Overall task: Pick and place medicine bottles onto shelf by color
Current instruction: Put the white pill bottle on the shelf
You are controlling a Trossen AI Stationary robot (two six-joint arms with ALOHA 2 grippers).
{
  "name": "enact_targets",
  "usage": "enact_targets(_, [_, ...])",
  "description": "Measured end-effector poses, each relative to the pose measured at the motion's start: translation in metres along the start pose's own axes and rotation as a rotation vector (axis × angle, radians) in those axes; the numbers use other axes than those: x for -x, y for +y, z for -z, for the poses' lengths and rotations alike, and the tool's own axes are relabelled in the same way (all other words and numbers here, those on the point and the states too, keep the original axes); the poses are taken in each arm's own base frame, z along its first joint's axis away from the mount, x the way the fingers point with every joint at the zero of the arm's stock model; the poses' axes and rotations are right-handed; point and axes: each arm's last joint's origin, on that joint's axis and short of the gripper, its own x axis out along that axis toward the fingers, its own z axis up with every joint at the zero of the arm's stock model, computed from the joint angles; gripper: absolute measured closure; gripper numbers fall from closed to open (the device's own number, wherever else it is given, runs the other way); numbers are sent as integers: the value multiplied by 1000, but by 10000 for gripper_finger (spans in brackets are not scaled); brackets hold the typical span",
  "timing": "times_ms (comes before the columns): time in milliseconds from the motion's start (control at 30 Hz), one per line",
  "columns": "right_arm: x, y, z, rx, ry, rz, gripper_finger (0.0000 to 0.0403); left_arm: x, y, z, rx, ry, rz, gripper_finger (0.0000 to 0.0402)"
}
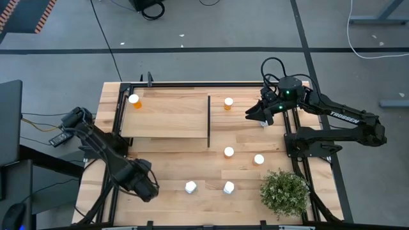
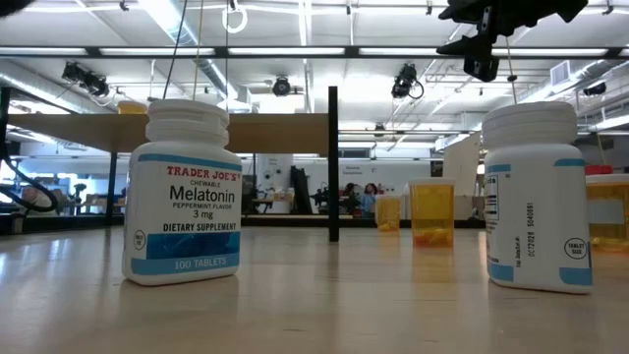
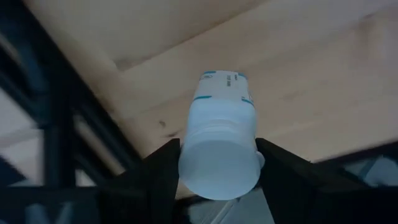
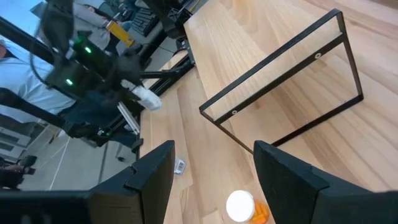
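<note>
- High view: the left gripper (image 1: 144, 185), at the table's (image 1: 172, 163) front-left corner, could drop its load on the way to the shelf (image 1: 166, 115); right gripper (image 1: 263, 114) hovers near the back-right corner.
- Left wrist view: fingers (image 3: 158, 171) clamp a white bottle (image 3: 221, 140) by its cap end, a shallow hold that may slip.
- Right wrist view: right jaws half open, empty, above an orange bottle (image 4: 244, 206).

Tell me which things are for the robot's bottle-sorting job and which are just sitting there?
For the job:
shelf
orange bottle on it
melatonin bottle
white bottle, gripped by left gripper
right gripper, open

Just sitting there:
potted plant
floor cables
</note>
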Motion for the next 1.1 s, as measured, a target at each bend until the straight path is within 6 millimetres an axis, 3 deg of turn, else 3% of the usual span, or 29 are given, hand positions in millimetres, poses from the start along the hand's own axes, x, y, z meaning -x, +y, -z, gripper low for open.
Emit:
enact_targets(200, [0, 0, 0, 0, 0, 1, 177, 64, 22, -16, 24, -58, -77, 208])
enact_targets(400, [0, 0, 0, 12, 2, 3, 177, 105, 45, -51, 141, -134, 126, 196])
enact_targets(700, [0, -1, 2, 2, 18, 12, 177, 138, 89, -105, 267, -226, 273, 214])
enact_targets(1100, [0, -2, 4, -1, 39, 23, 177, 157, 113, -143, 197, -361, 269, 213])
